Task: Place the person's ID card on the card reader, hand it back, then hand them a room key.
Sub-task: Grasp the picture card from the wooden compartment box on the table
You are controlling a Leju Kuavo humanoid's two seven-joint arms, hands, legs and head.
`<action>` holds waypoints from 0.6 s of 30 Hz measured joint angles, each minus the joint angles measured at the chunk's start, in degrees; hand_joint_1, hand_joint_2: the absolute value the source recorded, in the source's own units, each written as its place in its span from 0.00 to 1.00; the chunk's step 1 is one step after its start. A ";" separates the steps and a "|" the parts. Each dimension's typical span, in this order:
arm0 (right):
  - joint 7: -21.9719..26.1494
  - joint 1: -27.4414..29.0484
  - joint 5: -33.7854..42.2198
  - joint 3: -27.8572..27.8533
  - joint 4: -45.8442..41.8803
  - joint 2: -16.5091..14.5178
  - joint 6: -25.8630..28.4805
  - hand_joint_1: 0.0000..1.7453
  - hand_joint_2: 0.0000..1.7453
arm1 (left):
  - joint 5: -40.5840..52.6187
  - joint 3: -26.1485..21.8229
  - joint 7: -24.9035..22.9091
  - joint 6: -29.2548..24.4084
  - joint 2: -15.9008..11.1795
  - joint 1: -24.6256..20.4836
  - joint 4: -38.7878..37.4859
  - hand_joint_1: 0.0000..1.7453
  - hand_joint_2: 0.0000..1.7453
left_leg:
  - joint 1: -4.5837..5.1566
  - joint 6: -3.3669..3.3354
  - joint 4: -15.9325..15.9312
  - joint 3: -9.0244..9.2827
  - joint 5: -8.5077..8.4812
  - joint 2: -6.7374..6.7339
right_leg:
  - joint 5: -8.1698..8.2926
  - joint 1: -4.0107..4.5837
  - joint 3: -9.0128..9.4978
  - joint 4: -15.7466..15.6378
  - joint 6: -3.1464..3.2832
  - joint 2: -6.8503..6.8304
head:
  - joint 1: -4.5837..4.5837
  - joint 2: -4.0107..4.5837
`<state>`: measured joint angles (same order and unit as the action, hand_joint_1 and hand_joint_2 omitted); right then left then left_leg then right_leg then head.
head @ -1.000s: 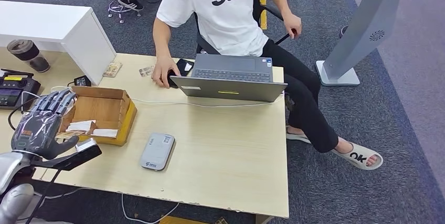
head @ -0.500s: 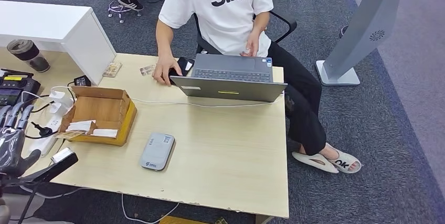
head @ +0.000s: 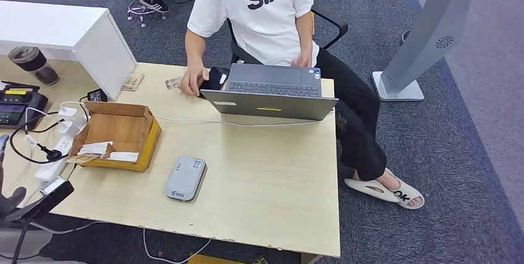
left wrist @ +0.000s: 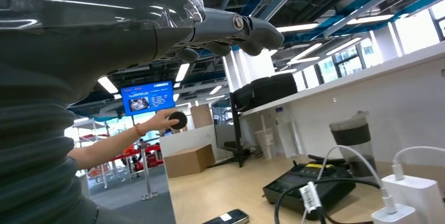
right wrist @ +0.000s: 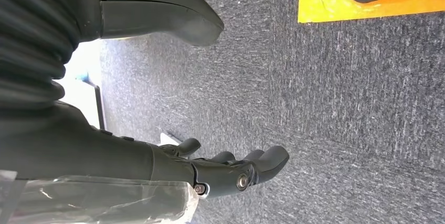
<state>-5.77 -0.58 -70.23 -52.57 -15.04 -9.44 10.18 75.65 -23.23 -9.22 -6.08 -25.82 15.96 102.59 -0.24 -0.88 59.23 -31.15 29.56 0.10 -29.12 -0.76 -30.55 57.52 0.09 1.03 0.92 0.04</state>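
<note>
The grey card reader (head: pixel 185 178) lies flat on the wooden table (head: pixel 266 177), near its front edge. An open cardboard box (head: pixel 120 128) to its left holds white cards (head: pixel 97 148). Across the table a person in a white T-shirt (head: pixel 266 10) sits behind a laptop (head: pixel 272 94); one of their hands (head: pixel 193 81) holds a dark thing beside a small card (head: pixel 172 83) lying on the table. My left hand (left wrist: pixel 157 19) is low at the table's left edge (head: pixel 5 202), fingers stretched out, holding nothing. My right hand (right wrist: pixel 225 171) hangs over grey carpet, fingers apart and empty.
A power strip (head: pixel 59 146) with cables, a black device (head: pixel 18 106) and a dark cup (head: pixel 34 65) crowd the far left. A white cabinet (head: pixel 80 35) stands behind them. A grey kiosk stand (head: pixel 426 35) rises at the right on the carpet.
My left hand has dropped from beside the cardboard box down to the picture's left edge. The person brought their other hand from the chair arm to the laptop and pulled a foot back.
</note>
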 joint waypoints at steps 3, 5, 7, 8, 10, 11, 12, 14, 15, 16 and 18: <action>0.03 -0.02 -0.86 -0.14 0.00 0.00 -0.01 0.00 1.00 | 0.68 -1.54 1.02 -0.58 0.54 -1.22 -2.65 0.00 1.00 | 0.00 0.00 0.00 0.00 0.00 0.01 | 0.00 0.01 -0.01 0.00 0.00 -0.03 | 0.00 0.00; 0.12 -0.05 -1.51 -0.23 0.00 0.01 -0.02 0.00 1.00 | 0.93 -2.15 1.82 -1.90 0.52 -2.90 -5.71 0.00 1.00 | 0.00 0.03 0.00 0.00 -0.02 0.06 | 0.00 0.01 0.00 0.00 0.00 -0.09 | 0.01 0.00; 0.28 -0.14 -2.02 -0.28 0.00 0.02 -0.02 0.00 1.00 | 1.07 -2.33 2.70 -4.21 0.38 -5.08 -9.70 0.00 1.00 | 0.00 0.08 0.00 0.00 -0.06 0.11 | 0.01 0.02 0.01 0.00 0.01 -0.13 | 0.00 0.00; 0.37 -0.20 -2.19 -0.29 0.01 0.02 -0.01 0.00 1.00 | 1.13 -2.35 3.04 -5.43 0.31 -6.16 -11.70 0.00 1.00 | 0.00 0.11 0.00 0.00 -0.08 0.13 | 0.02 0.02 0.01 0.01 0.02 -0.14 | 0.01 0.00; 0.50 -0.32 -2.38 -0.32 0.02 0.02 0.00 0.00 1.00 | 1.23 -2.34 3.45 -7.19 0.19 -8.06 -15.10 0.00 1.00 | -0.01 0.15 0.00 0.00 -0.11 0.13 | 0.03 0.03 0.02 0.01 0.03 -0.13 | -0.01 0.00; 0.50 -0.36 -2.54 -0.34 0.02 0.02 0.01 0.00 1.00 | 1.28 -2.33 3.55 -7.68 0.11 -8.80 -16.48 0.00 1.00 | -0.02 0.15 0.00 0.00 -0.11 0.12 | 0.03 0.03 0.01 0.01 0.04 -0.12 | -0.01 0.00; 0.50 -0.37 -2.70 -0.35 0.02 0.02 0.01 0.00 1.00 | 1.34 -2.32 3.61 -8.05 0.03 -9.42 -17.73 0.00 1.00 | -0.02 0.16 0.00 0.01 -0.11 0.12 | 0.04 0.03 0.01 0.02 0.04 -0.11 | -0.01 0.00; 0.50 -0.40 -2.97 -0.38 0.02 0.03 0.00 0.00 1.00 | 1.47 -2.21 3.63 -8.90 -0.08 -10.57 -19.99 0.00 1.00 | -0.03 0.16 0.00 0.00 -0.11 0.12 | 0.03 0.03 -0.01 0.01 0.04 -0.11 | -0.01 0.00; 0.50 -0.42 -3.04 -0.38 0.02 0.04 -0.01 0.00 1.00 | 1.54 -2.07 3.63 -9.49 -0.09 -11.15 -21.10 0.00 1.00 | -0.02 0.16 0.00 0.00 -0.11 0.13 | 0.03 0.03 -0.01 0.01 0.04 -0.11 | 0.00 0.00; 0.50 -0.46 -3.09 -0.39 0.02 0.04 -0.01 0.00 1.00 | 1.65 -1.84 3.65 -10.20 -0.09 -11.76 -22.19 0.00 1.00 | -0.02 0.16 0.00 0.00 -0.11 0.13 | 0.03 0.02 -0.01 0.01 0.04 -0.12 | -0.01 0.00; 0.47 -0.57 -3.31 -0.39 0.03 0.06 -0.02 0.00 1.00 | 1.75 -1.11 3.84 -11.90 -0.12 -12.93 -24.33 0.00 1.00 | -0.02 0.16 0.00 -0.01 -0.11 0.13 | 0.03 0.03 -0.01 0.01 0.04 -0.12 | 0.00 0.00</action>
<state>-5.30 -1.14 -73.54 -52.96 -15.00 -9.38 10.16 77.40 -24.34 -5.39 -17.97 -25.94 3.03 78.26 -0.26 -0.72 59.24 -31.16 29.45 0.24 -29.08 -0.73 -30.56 57.53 0.13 0.91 0.92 0.04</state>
